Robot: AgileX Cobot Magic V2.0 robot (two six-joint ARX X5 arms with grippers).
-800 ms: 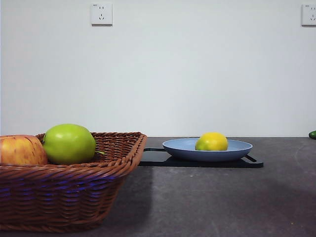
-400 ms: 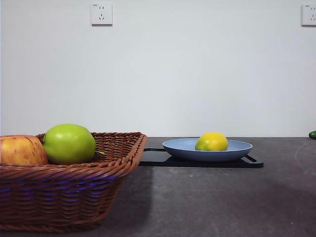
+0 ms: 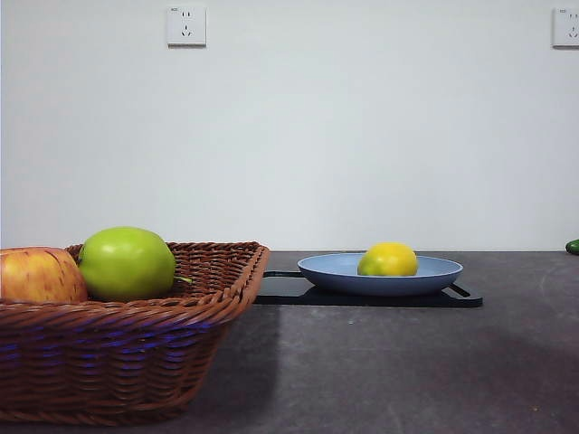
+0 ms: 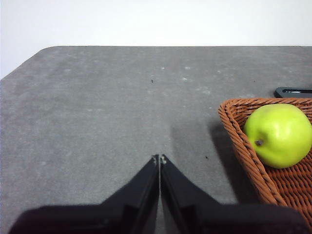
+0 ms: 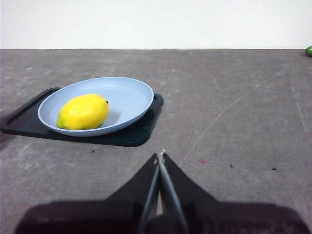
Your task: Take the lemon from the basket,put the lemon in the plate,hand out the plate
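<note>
The yellow lemon (image 3: 388, 259) (image 5: 83, 111) lies in the light blue plate (image 3: 434, 269) (image 5: 127, 95), which rests on a black tray (image 3: 289, 289) (image 5: 136, 134). The brown wicker basket (image 3: 118, 362) (image 4: 243, 146) stands at the near left and holds a green apple (image 3: 127, 263) (image 4: 279, 135) and a red-yellow apple (image 3: 38, 276). My left gripper (image 4: 159, 158) is shut and empty over bare table beside the basket. My right gripper (image 5: 160, 155) is shut and empty, a short way back from the plate. Neither arm shows in the front view.
A small green thing (image 3: 573, 246) (image 5: 309, 50) lies at the far right edge of the grey table. Two wall sockets (image 3: 185, 25) sit high on the white wall behind.
</note>
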